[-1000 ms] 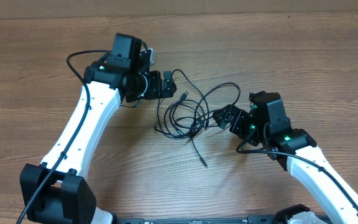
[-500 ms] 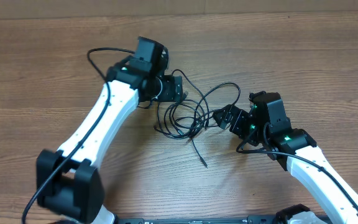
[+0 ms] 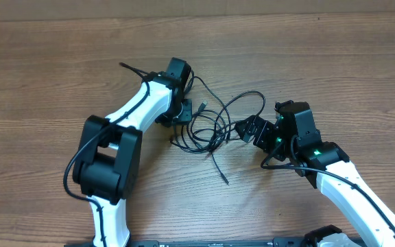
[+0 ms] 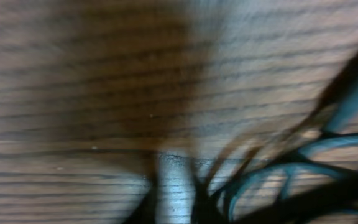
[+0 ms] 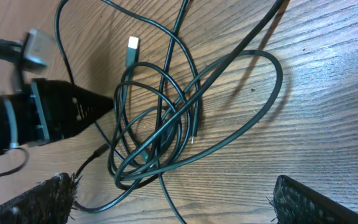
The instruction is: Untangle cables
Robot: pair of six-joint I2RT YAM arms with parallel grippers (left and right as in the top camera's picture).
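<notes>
Two thin black cables (image 3: 208, 130) lie in a tangled coil at the middle of the wooden table (image 3: 334, 62). One silver plug end (image 3: 203, 105) points up-right and another end (image 3: 225, 180) trails toward the front. My left gripper (image 3: 182, 115) is down at the coil's left edge. In the right wrist view its black wedge (image 5: 107, 102) looks shut, tip against the outer loop of the cables (image 5: 166, 124). The blurred left wrist view does not show whether a strand is pinched. My right gripper (image 3: 242, 130) stands open at the coil's right side, holding nothing.
The left arm's white links (image 3: 125, 123) stretch from the front left across to the coil. The right arm (image 3: 334, 171) comes in from the front right. A thicker black arm cable (image 3: 132, 68) sticks out behind the left wrist.
My left arm has lowered onto the coil's left edge, and its jaws have closed. The right arm and the cables have stayed put.
</notes>
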